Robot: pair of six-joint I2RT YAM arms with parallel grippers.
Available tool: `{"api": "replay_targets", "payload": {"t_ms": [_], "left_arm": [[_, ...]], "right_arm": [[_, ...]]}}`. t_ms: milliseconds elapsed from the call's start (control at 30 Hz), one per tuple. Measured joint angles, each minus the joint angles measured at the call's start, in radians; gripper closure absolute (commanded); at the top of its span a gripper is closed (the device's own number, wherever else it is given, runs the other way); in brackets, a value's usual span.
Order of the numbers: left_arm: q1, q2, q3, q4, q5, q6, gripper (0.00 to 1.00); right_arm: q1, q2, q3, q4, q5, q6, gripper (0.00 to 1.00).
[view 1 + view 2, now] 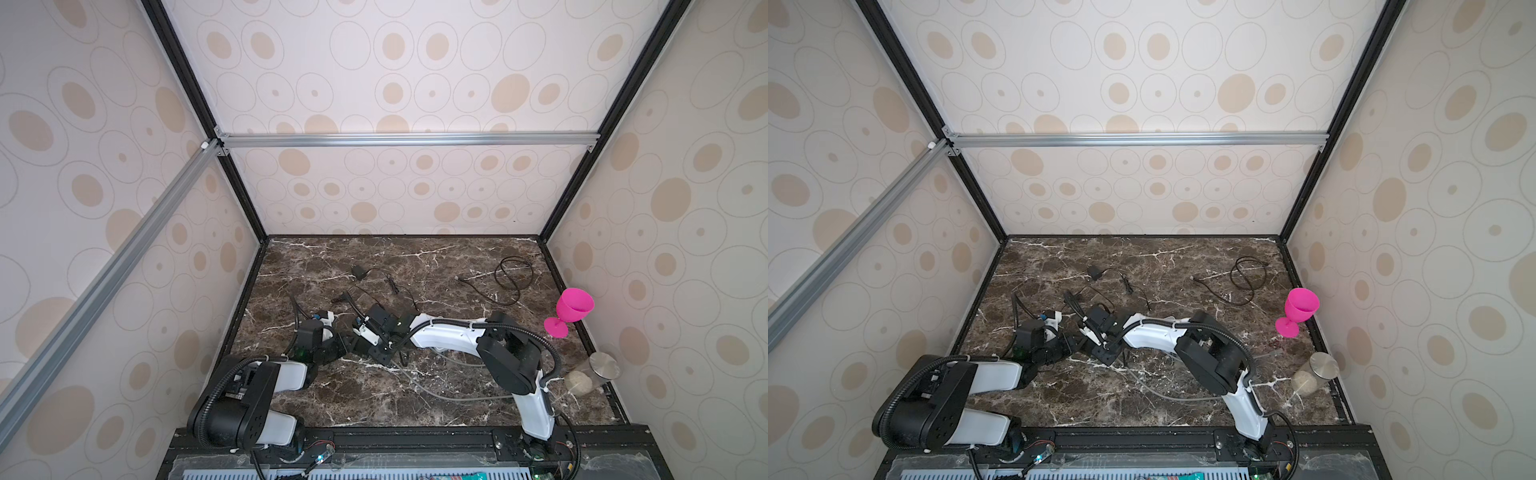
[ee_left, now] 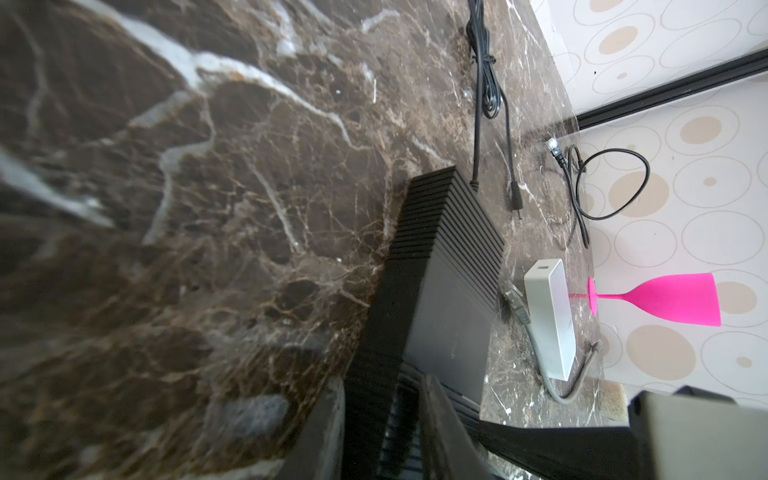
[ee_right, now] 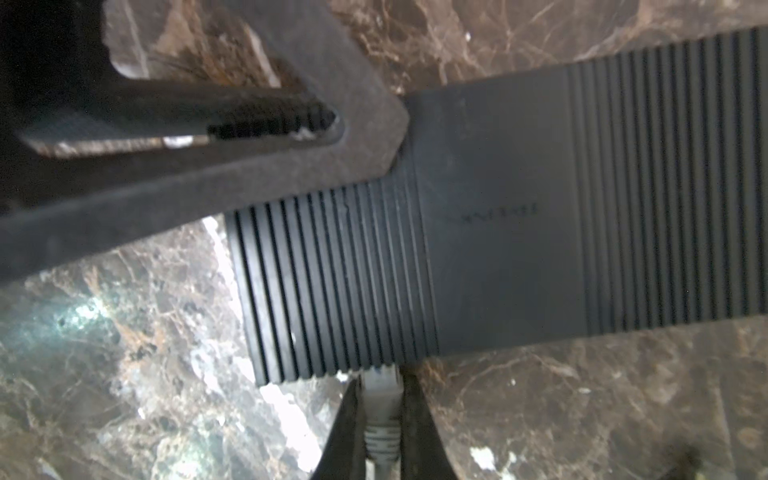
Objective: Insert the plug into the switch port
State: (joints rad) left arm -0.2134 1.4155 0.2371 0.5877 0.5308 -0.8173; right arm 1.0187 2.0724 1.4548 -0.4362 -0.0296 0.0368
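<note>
Plug pinched in right pincer

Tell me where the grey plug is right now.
In the right wrist view the grey plug is pinched in the right gripper, its tip at the ribbed edge of the black switch.

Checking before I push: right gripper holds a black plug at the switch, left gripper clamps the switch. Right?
No: the plug is grey, not black, per the right wrist view; the right gripper holds it at the switch, and the left gripper clamps the switch.
</note>
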Motion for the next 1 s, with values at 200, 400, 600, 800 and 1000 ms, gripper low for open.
{"api": "replay_targets", "payload": {"t_ms": [200,400,600,800,1000], "left_arm": [[0.000,-0.011,-0.002,-0.005,-0.028,0.005,0.70],[0.000,-0.013,-0.001,-0.008,-0.034,0.010,0.71],[-0.007,-0.023,0.020,-0.056,-0.039,0.035,0.72],[-0.038,-0.044,0.037,-0.109,-0.071,0.058,0.81],[-0.089,-0.020,0.064,-0.122,-0.117,0.083,0.77]], "right_arm": [[-0.003,0.002,-0.005,0.031,-0.004,-0.001,1.00],[-0.003,-0.018,-0.056,0.098,-0.004,0.000,1.00],[-0.003,-0.048,-0.122,0.176,-0.003,0.002,1.00],[-0.003,-0.064,-0.142,0.171,0.003,0.007,1.00],[-0.003,-0.071,-0.143,0.150,0.012,0.007,1.00]]}}
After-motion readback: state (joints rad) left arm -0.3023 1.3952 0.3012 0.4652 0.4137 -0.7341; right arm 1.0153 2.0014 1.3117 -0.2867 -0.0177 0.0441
